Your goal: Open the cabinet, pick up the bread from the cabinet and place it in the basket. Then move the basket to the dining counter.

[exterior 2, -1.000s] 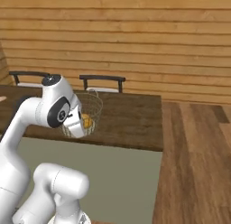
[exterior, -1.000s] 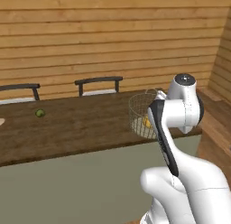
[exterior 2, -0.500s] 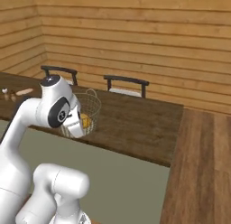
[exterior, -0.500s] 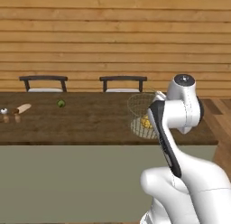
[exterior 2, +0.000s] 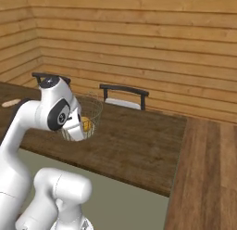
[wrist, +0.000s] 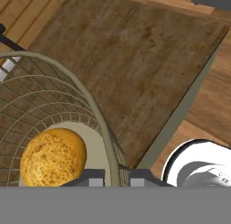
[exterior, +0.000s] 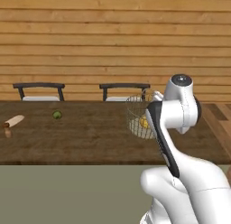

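Note:
My gripper (wrist: pixel 115 177) is shut on the wire rim of the basket (wrist: pixel 92 102), with the rim running between its fingertips. The bread (wrist: pixel 53 158), a golden round bun, lies inside on the basket's pale bottom. In the left base view the basket (exterior: pixel 136 114) hangs in front of my hand, above the dining counter (exterior: pixel 90 135), with the bread (exterior: pixel 143 123) showing through the mesh. The right base view shows the basket (exterior 2: pixel 94 112) and bread (exterior 2: pixel 87 124) beside my wrist, above the counter's (exterior 2: pixel 134 141) near part. The cabinet is out of view.
Two dark chairs (exterior: pixel 39 89) (exterior: pixel 122 89) stand behind the counter against the wooden plank wall. A small green fruit (exterior: pixel 57 114) and a light elongated object (exterior: pixel 13 122) lie on the counter's left part. The counter ends at the right (exterior 2: pixel 208 173).
The whole scene has shifted across both base views, so the base has turned left and moved closer to the counter. The basket with the bread stays in the same place relative to my arm.

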Motion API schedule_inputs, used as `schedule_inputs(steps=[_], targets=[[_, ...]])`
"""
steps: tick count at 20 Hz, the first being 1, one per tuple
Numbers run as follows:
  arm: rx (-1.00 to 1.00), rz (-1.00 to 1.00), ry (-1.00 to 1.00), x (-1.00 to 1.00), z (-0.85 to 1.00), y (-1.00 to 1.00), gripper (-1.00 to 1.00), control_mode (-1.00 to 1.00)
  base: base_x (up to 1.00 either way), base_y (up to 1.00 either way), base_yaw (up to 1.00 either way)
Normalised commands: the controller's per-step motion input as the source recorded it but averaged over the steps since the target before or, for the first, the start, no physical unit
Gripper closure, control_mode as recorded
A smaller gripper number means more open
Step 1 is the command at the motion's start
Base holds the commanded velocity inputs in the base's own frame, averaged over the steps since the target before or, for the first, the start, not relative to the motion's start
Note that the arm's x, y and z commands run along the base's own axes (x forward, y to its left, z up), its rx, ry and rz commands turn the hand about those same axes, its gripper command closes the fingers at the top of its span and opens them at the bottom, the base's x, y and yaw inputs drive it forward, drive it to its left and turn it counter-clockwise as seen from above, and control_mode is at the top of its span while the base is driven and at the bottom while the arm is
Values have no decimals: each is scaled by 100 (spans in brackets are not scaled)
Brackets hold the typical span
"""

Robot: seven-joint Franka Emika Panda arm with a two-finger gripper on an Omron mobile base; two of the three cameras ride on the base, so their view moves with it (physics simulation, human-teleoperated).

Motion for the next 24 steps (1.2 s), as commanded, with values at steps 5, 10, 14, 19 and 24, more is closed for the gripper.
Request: schedule_inputs(steps=[5,10,14,19,24], targets=[[0,0,0,10,0,0,100,-100,27,0,0],[0,0,2,84,-4,-4,100,-100,0,0,0],[1,0,5,100,-45,-6,100,-100,0,0,0],[0,0,1,99,-45,-15,100,-100,0,0,0],[-5,0,-4,33,-62,-6,100,-100,0,0,0]])
